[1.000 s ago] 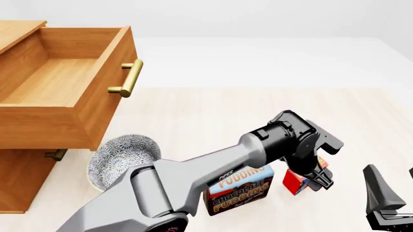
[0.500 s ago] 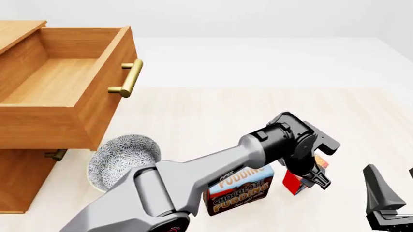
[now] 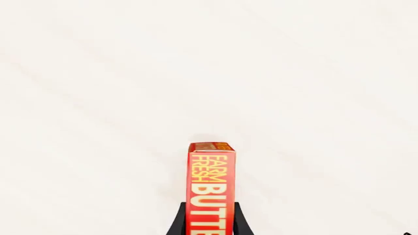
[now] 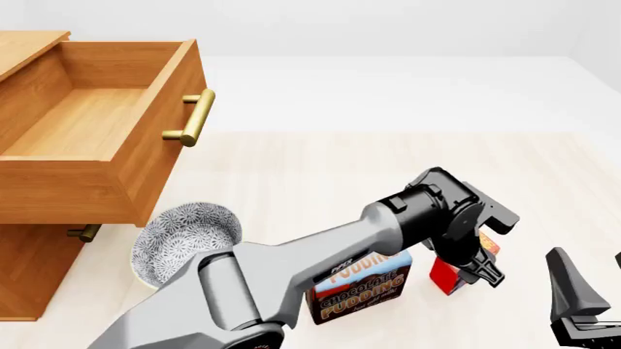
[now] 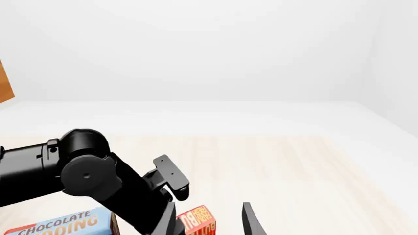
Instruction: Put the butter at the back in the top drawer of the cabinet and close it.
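Observation:
The butter (image 4: 444, 275), a small red box with an orange face, stands on the table just right of the pudding box. My left gripper (image 4: 464, 270) reaches across to it from above. In the left wrist view its two black fingers (image 3: 177, 224) press both narrow sides of the butter (image 3: 211, 181), so it is shut on it. The cabinet (image 4: 29, 269) stands at the far left. Its top drawer (image 4: 155, 149) is pulled open and shows a bare light wood floor. My right gripper (image 4: 587, 283) is low at the right edge, open and holding nothing.
A blue-and-brown Chocolate Pudding box (image 4: 364, 287) stands under the left forearm. A patterned bowl (image 4: 185, 240) sits beside the cabinet, below the open drawer's front. The drawer's brass handle (image 4: 191, 120) juts toward the table's middle. A lower drawer's handle (image 4: 83, 233) shows beneath.
The left wrist has shifted slightly to the right over the butter. The butter has stayed at about the same spot. The right arm, the drawer and the other things have not moved.

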{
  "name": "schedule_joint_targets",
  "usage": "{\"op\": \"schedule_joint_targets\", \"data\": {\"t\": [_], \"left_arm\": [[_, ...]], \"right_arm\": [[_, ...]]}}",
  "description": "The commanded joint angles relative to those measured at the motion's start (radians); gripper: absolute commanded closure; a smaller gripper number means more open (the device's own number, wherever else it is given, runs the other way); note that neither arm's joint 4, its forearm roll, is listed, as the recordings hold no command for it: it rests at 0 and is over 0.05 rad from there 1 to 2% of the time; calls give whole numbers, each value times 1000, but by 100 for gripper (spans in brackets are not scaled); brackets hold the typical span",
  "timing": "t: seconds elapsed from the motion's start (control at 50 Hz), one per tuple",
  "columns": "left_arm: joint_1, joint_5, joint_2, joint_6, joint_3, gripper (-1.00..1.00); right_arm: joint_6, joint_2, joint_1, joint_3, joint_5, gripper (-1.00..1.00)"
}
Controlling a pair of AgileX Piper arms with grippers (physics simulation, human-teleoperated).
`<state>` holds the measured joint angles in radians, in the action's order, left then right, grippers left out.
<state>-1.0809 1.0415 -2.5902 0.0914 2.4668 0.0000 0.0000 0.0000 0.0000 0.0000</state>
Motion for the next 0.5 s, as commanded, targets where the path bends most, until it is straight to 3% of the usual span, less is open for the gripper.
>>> {"op": "schedule_joint_targets", "data": {"t": [0.02, 0.18, 0.42, 0.5], "left_arm": [[-12, 16, 76, -44, 28, 100], [-8, 45, 134, -64, 51, 100], [11, 63, 256, -113, 15, 100], [15, 144, 246, -130, 108, 100]], "right_arm": [[0, 0, 0, 0, 0, -100], [0, 0, 0, 0, 0, -100], [0, 0, 0, 0, 0, -100], [0, 0, 0, 0, 0, -100]]}}
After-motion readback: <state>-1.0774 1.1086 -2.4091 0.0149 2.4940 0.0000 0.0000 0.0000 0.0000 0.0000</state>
